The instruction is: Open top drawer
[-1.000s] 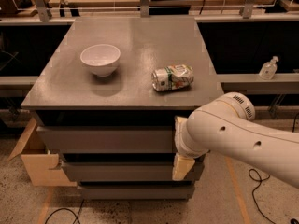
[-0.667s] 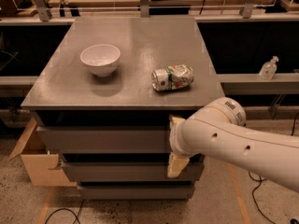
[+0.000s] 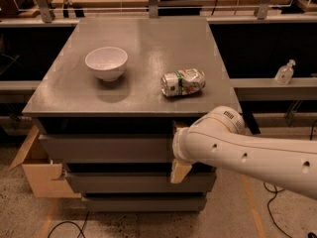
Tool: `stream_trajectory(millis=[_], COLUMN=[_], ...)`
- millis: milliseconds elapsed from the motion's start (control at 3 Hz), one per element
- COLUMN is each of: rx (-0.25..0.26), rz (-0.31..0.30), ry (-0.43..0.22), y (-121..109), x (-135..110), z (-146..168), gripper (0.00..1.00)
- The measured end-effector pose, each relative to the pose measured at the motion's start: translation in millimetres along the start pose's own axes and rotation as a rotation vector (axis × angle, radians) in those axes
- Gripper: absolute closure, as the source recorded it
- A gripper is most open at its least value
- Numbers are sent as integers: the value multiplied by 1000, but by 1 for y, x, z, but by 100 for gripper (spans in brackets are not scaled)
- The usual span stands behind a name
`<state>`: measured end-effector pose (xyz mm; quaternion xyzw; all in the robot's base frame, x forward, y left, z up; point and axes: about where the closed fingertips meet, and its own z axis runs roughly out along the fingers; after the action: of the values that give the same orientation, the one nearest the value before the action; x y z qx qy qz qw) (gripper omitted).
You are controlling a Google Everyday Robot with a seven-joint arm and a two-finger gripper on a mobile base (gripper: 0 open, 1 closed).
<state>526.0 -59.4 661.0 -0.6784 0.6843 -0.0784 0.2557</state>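
Gripper (image 3: 179, 170) at top drawer (image 3: 106, 148) front, rt side, partly hidden by arm (image 3: 247, 155), open

End effector (image 3: 176, 151) at top drawer (image 3: 106, 148) front, white bowl (image 3: 106, 63), crushed can (image 3: 183, 82) on cabinet top (image 3: 148, 33)

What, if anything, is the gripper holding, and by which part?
Nothing: the gripper is open at the front of the top drawer, right of its middle.
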Motion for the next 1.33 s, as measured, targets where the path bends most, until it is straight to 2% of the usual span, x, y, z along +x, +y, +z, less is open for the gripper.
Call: stream_trajectory(millis=[333,667,1000,1333], rx=[-6,-62,-103,-103], rz=[7,31,41,41], ry=[-16,-35,-39,-39], y=[-7,-3,7,3], x=[0,6,10,8], z=[15,23,17,11], gripper=[0,25,46,70])
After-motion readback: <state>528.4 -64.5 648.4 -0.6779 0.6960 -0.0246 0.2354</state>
